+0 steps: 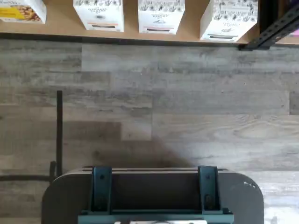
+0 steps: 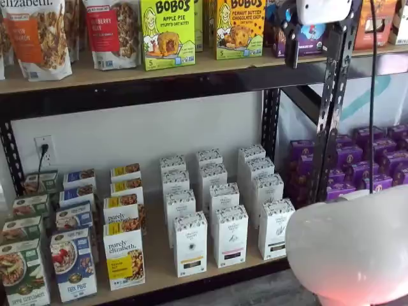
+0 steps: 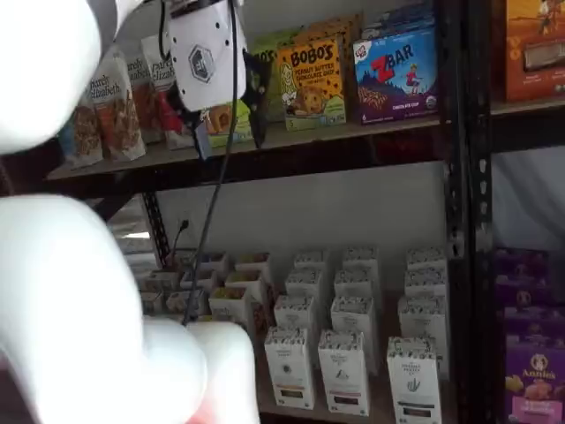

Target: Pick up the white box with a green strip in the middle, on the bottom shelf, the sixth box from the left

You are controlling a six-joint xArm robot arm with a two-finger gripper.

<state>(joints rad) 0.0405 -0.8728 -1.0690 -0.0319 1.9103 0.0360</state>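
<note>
The white box (image 2: 275, 228) stands at the right end of the front row on the bottom shelf (image 2: 159, 271); it has a speckled top band and a small dark label low on its front. It also shows in a shelf view (image 3: 413, 380) and in the wrist view (image 1: 229, 18). Two alike white cartons (image 2: 190, 243) (image 2: 229, 234) stand to its left. My gripper (image 3: 228, 128) hangs high up in front of the upper shelf, far above the white box, open and empty. One black finger (image 2: 291, 44) shows in a shelf view.
A black upright post (image 2: 331, 115) stands just right of the white box, with purple boxes (image 2: 376, 159) beyond it. Snack boxes fill the upper shelf (image 2: 191, 67). The white arm (image 2: 350, 248) blocks the near corner. A dark mount with teal brackets (image 1: 154, 196) hangs over the wood floor.
</note>
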